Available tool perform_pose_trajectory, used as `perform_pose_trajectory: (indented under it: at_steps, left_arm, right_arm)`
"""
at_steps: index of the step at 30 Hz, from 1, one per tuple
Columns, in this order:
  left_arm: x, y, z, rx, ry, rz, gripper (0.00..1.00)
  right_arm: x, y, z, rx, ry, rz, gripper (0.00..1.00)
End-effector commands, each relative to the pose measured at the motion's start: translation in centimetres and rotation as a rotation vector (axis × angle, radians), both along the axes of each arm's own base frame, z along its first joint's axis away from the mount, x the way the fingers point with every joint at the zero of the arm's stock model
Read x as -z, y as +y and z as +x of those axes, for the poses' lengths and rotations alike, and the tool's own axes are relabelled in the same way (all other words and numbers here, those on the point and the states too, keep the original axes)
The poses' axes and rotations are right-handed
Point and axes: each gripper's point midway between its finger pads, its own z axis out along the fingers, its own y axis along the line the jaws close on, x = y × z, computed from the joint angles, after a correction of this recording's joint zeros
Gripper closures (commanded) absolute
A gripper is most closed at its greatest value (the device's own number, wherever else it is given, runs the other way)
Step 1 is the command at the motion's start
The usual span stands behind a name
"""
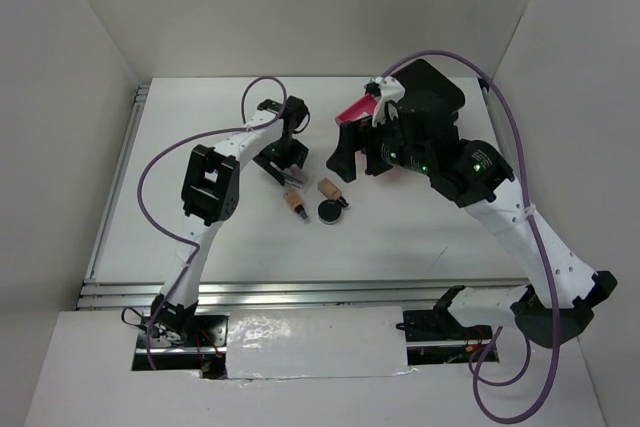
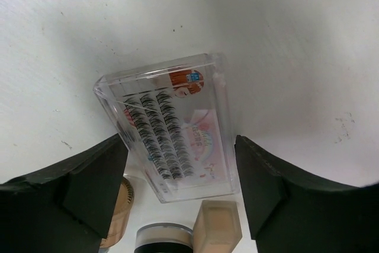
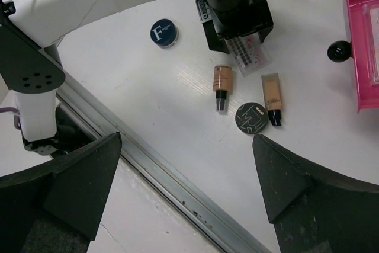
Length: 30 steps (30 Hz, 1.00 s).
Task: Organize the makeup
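Observation:
A flat clear case of lashes with pinkish print (image 2: 177,128) lies on the white table between the fingers of my open left gripper (image 2: 180,188), which hangs just over it (image 1: 278,162). Two tan bottles with black caps (image 3: 222,84) (image 3: 272,96) and a round black compact (image 3: 251,118) lie close by. They also show in the top view: the bottles (image 1: 294,204) (image 1: 331,191) and the compact (image 1: 331,212). A second round compact, dark blue-topped (image 3: 164,32), lies to the left of the left gripper. My right gripper (image 3: 186,188) is open and empty, high above the table (image 1: 345,159).
A black box (image 1: 432,97) stands at the back right, with a pink drawer (image 1: 358,107) pulled out; its black knob (image 3: 339,51) shows in the right wrist view. A metal rail (image 3: 177,185) runs along the table's near edge. White walls stand on three sides.

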Motion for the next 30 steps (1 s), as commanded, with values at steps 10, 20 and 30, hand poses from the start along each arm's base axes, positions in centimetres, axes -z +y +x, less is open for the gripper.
perform_pose_trajectory:
  at_steps: [10, 20, 30]
  left_arm:
    - [-4.9, -2.2, 5.8, 0.058, -0.262, -0.104, 0.53]
    - [-18.8, -2.8, 6.9, 0.095, -0.567, -0.215, 0.59]
    - [-30.6, -8.6, 7.4, 0.239, -0.887, -0.406, 0.59]
  right_arm:
    - [-1.4, -1.7, -0.3, 0.041, -0.08, 0.003, 0.0]
    - [-1.9, -2.7, 0.7, 0.107, -0.112, -0.027, 0.0]
    - [-2.3, -3.3, 1.2, 0.143, -0.127, -0.042, 0.0]
